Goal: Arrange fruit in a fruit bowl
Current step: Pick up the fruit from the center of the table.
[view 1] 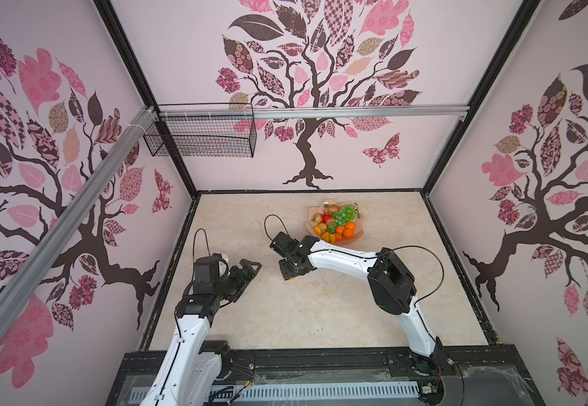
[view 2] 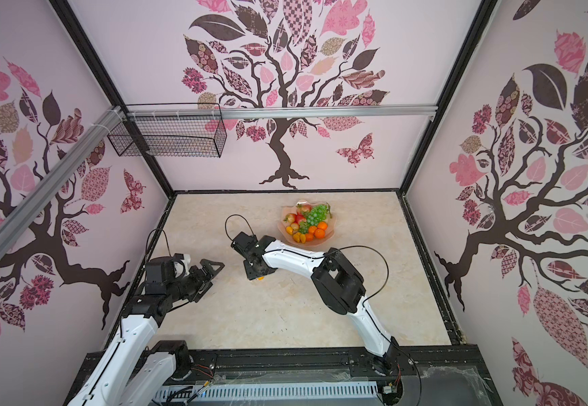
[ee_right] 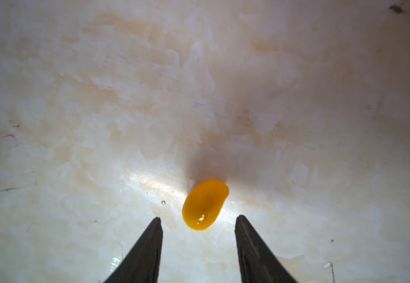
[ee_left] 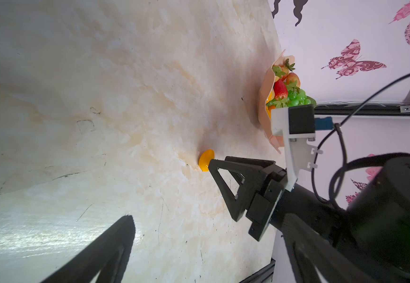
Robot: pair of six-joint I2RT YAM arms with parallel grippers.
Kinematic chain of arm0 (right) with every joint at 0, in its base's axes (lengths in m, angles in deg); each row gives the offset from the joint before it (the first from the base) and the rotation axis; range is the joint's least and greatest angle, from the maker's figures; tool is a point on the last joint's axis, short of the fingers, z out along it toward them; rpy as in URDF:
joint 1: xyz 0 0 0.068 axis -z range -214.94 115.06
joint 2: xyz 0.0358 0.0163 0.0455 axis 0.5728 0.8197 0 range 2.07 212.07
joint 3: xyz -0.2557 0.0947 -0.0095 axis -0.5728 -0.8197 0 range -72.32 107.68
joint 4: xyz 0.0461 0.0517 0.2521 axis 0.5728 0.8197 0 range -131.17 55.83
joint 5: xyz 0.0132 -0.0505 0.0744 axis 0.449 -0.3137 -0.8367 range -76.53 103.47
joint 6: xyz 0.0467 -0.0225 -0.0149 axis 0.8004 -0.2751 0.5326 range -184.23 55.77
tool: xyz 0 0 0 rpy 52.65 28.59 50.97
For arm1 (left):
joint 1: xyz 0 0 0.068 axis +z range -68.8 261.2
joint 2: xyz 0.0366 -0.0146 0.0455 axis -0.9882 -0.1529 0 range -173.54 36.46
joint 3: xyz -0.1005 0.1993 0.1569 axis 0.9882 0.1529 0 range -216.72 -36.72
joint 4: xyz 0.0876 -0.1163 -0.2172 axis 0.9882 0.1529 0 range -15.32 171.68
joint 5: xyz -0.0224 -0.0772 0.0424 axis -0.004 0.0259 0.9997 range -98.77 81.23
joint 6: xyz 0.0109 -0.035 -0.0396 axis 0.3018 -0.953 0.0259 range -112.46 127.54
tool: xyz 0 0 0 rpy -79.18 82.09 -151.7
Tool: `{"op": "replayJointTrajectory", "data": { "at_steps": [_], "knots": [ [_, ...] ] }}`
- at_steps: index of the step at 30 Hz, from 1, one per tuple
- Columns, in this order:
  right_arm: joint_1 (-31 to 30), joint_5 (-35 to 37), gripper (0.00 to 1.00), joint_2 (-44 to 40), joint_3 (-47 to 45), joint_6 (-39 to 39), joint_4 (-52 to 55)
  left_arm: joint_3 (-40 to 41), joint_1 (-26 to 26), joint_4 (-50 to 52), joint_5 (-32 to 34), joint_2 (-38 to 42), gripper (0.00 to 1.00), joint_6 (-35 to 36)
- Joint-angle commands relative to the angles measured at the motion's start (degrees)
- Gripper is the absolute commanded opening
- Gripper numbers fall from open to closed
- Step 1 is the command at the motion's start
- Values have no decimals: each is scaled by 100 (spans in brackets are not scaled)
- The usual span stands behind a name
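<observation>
Presently a yellow-orange tomato (ee_right: 205, 204) is flanked, untouched, by the half-open right gripper (ee_right: 199, 218); the fruit bowl (view 1: 355, 234) is seen at its one o'clock.

Fruit bowl (view 1: 357, 236): 1 pc, near the far edge of the bench (view 1: 285, 316). Inside it: green grape bunch (view 1: 346, 212), 1; strawberries (view 1: 327, 219), approx. 3; tangerines (view 1: 348, 232), approx. 3; yellow oval tomatoes (view 1: 317, 230), approx. 3. They lie piled, so the exact nr. I cannot tell. Outside the bowl: 1 tomato (ee_right: 205, 204), alone around mid-bench. Wire basket (view 1: 201, 137): 1. Robot arms (view 1: 338, 256): 2.
</observation>
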Motion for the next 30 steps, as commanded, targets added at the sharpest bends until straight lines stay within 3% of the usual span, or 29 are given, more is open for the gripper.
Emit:
{"op": "replayJointTrajectory", "data": {
  "at_steps": [1, 30],
  "knots": [
    [3, 199, 52, 377, 304, 16, 384, -52, 27, -113, -182, -13, 98, 132],
    [0, 160, 38, 819, 593, -99, 566, -20, 29, -282, -204, -70, 98, 114]
  ]
}}
